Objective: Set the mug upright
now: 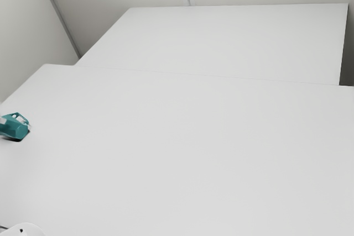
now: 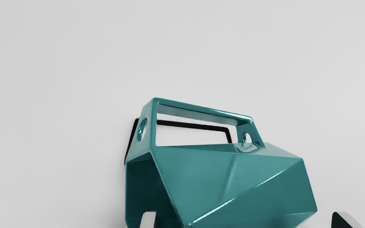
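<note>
Mug (image 2: pixel 233 177) of glossy teal facets with angular, pierced handle (image 2: pixel 201 109), lying sideways on smooth pale worktop (image 1: pixel 193 136); above, hand (image 1: pixel 2 120) spread wide, gripping nothing.

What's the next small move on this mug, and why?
Probably nudge the open gripper toward the mouth end of the mug before closing. The mug lies on its side; in the wrist view one fingertip overlaps the mouth, the other stands clear past the opposite end, so centering first looks safer.
</note>
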### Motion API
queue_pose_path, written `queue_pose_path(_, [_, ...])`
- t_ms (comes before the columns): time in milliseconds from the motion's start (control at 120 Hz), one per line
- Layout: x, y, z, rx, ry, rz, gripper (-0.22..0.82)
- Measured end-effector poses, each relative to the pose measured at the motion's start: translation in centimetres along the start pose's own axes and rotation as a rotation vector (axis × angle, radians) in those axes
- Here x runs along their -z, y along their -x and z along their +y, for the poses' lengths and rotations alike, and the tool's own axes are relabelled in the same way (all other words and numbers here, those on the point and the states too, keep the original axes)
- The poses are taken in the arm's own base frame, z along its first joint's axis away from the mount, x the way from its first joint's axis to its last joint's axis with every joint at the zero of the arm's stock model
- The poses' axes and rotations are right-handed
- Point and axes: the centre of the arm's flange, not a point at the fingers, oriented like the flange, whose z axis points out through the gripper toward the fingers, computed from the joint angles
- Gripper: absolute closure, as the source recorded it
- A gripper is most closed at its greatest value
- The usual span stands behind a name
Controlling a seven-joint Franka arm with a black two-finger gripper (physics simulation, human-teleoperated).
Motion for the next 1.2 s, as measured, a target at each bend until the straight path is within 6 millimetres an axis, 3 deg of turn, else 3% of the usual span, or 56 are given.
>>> queue_pose_path(167, [-0.9,1.6,-0.7,0.017,0.034,0.015,0.0])
queue_pose_path(492, [-1.8,1.2,-0.5,-0.013,0.116,0.046,0.01])
queue_pose_path(800, [-1.6,1.3,0.1,-0.025,0.167,0.065,0.27])
queue_pose_path(1025, [-1.2,1.1,0.5,-0.036,0.192,0.081,0.58])
queue_pose_path(1200, [-0.8,0.5,1.3,-0.051,0.22,0.096,0.71])
